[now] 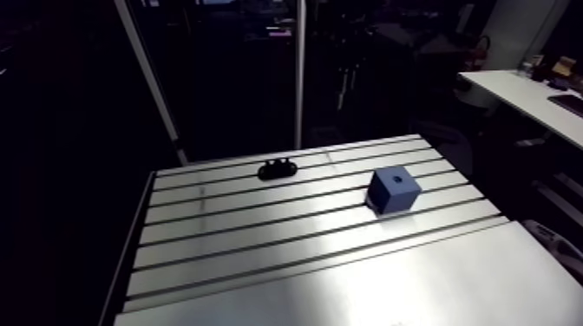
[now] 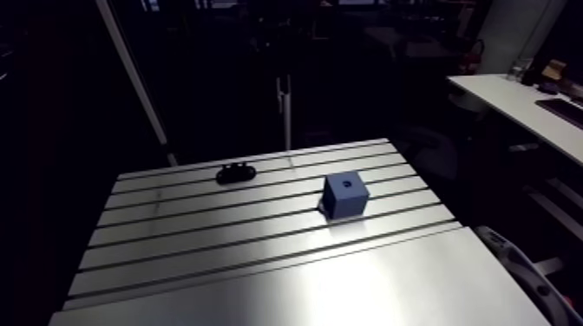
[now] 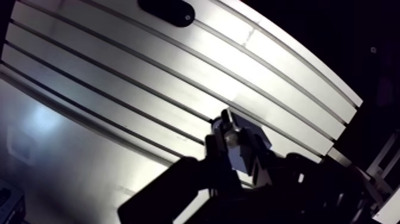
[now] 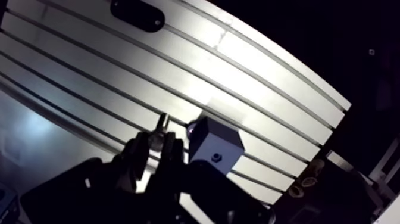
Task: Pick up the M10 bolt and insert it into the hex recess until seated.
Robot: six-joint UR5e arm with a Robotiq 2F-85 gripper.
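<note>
The M10 bolt (image 4: 161, 128) is, as best the wrist view allows, a short pale-grey metal piece pinched between the fingers of the claw (image 4: 157, 142), which are drawn in tight on it. It hangs close beside the blue block (image 1: 393, 190), apart from it and not lined up with the hex recess (image 4: 215, 158) in the block's face. How high it sits above the block cannot be told.

A steel bolt of this kind should be rigid and dense for its bulk, with no give under pressure, so a firm squeeze is safe. The risk lies in its smooth, hard surface: a round shank between flat pads can roll or tilt. The best hold is probably across the shank just under the head, or across two flats of the head, leaving the entering end free (which end points at the block cannot be made out here).

Little detail of the bolt shows: a dull sheen and a narrow tip above the fingertips; threads are too small to see.

The block is a small cube standing on the slotted bench (image 1: 260, 251). A black holder (image 1: 278, 168) lies well apart from the block, toward the far edge.
</note>
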